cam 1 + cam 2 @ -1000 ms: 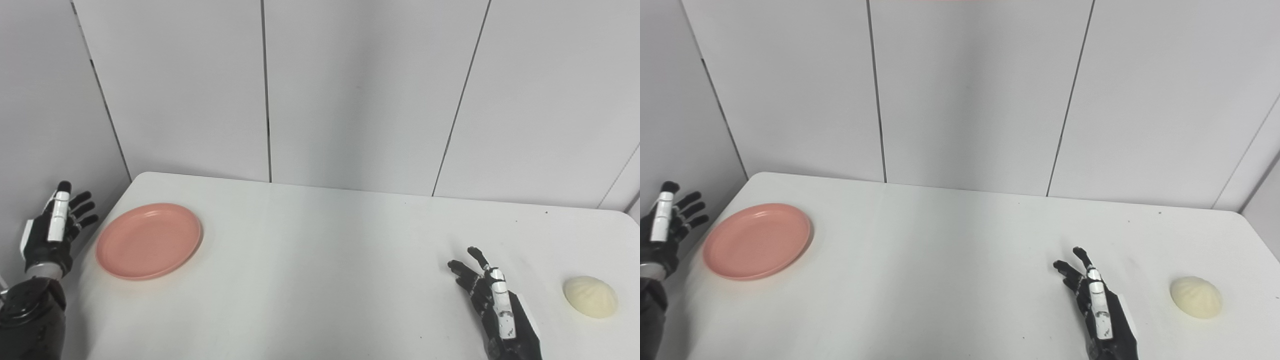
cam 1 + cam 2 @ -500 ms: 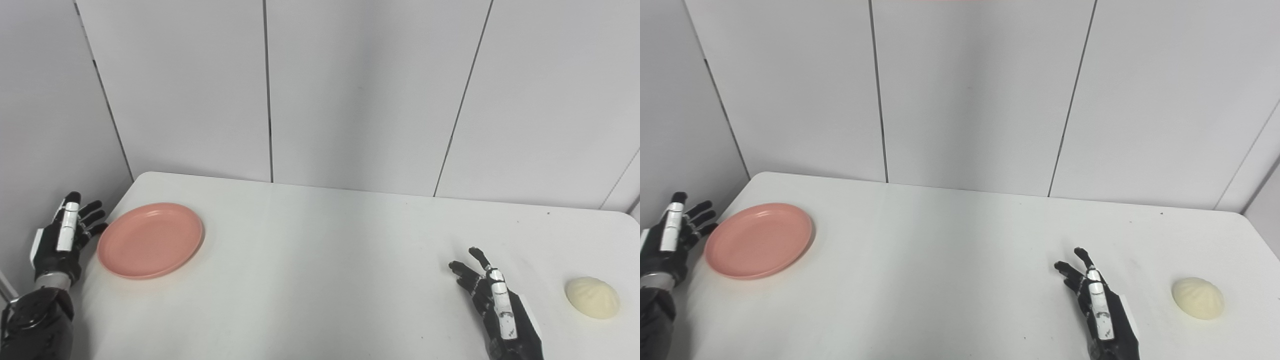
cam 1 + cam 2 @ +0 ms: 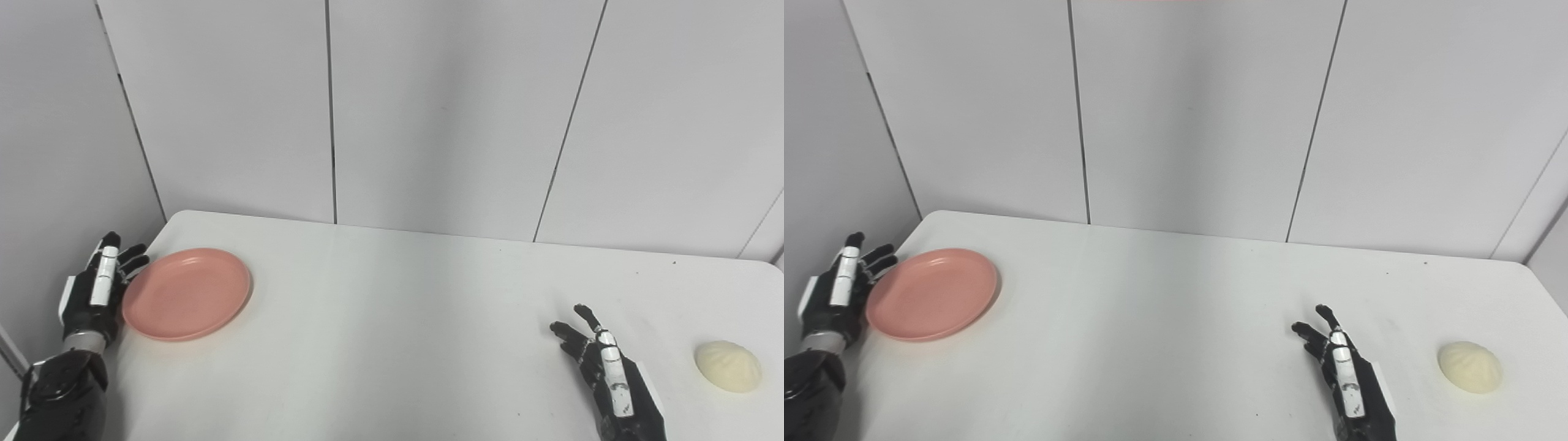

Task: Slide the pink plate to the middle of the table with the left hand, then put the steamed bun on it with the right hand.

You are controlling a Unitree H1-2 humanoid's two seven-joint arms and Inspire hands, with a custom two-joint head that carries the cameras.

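- Pink plate [image 3: 186, 293] lies at the left of the frame, on the white counter [image 3: 392, 343], close to its left edge and well away from the middle.
- Left hand [image 3: 98, 291] stands upright just beside the plate's left rim, fingers spread and holding nothing; its fingertips look to be at or touching the rim, though contact cannot be confirmed.
- Steamed bun [image 3: 728, 365] sits at the lower right of the frame, near the counter's right edge, untouched.
- Right hand [image 3: 603, 367] rests low on the counter, to the left of the bun and apart from it, fingers apart and empty.
- Step in hand, as I judge it: the first one, bringing the left hand against the plate; the plate is not yet at the middle.
- Next move calls for the palm or fingers to press on the left rim and push rightward across the frame, kept low so the rim does not ride up or the plate spin away.
- Bun pickup by the right hand waits until the plate is centred.
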